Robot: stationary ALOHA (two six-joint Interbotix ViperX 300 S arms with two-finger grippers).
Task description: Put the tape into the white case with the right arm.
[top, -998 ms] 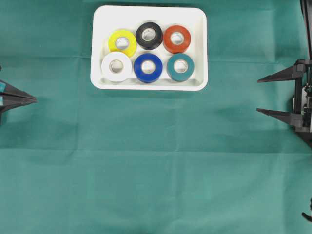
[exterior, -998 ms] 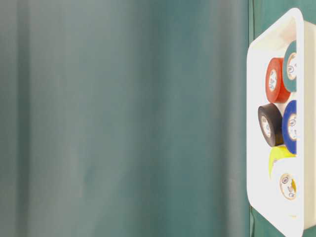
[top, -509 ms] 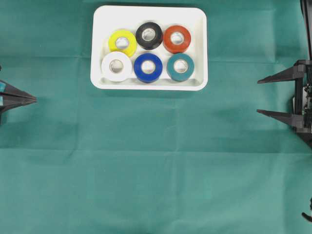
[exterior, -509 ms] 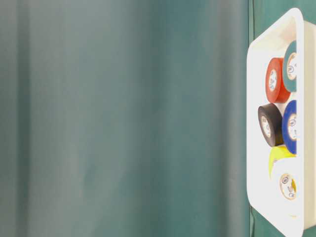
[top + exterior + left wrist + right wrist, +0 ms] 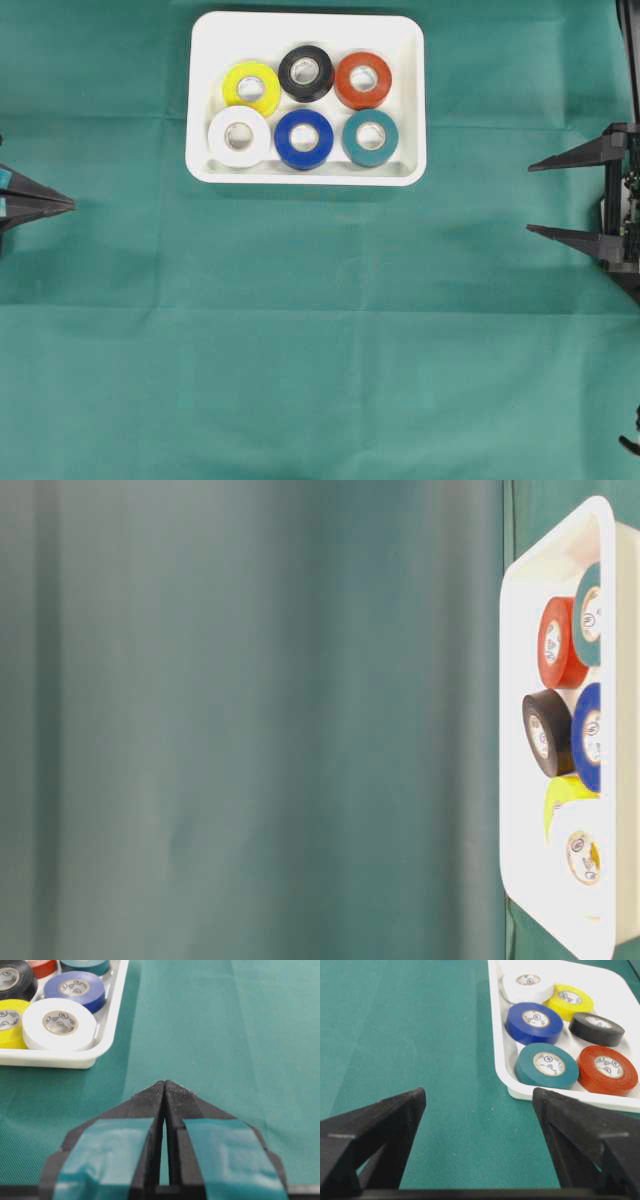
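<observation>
A green cloth (image 5: 320, 330) is spread over the whole work surface, with faint fold lines seen from overhead. The white case (image 5: 306, 25) is placed near the top edge of the overhead view, left of centre, and six rolls of tape are laid flat inside it in two rows. In the far row the yellow roll (image 5: 251, 87), the black roll (image 5: 306, 72) and the red roll (image 5: 363, 80) are found; in the near row the white roll (image 5: 239, 136), the blue roll (image 5: 304, 138) and the teal roll (image 5: 371, 137) are set, each close beside its neighbours. The right gripper (image 5: 528, 197) is held at the right edge, well apart from the case, with its two black fingers spread wide and nothing between them. The left gripper (image 5: 72, 204) is seen at the left edge, its teal-banded fingers pressed together at the tips and empty.
</observation>
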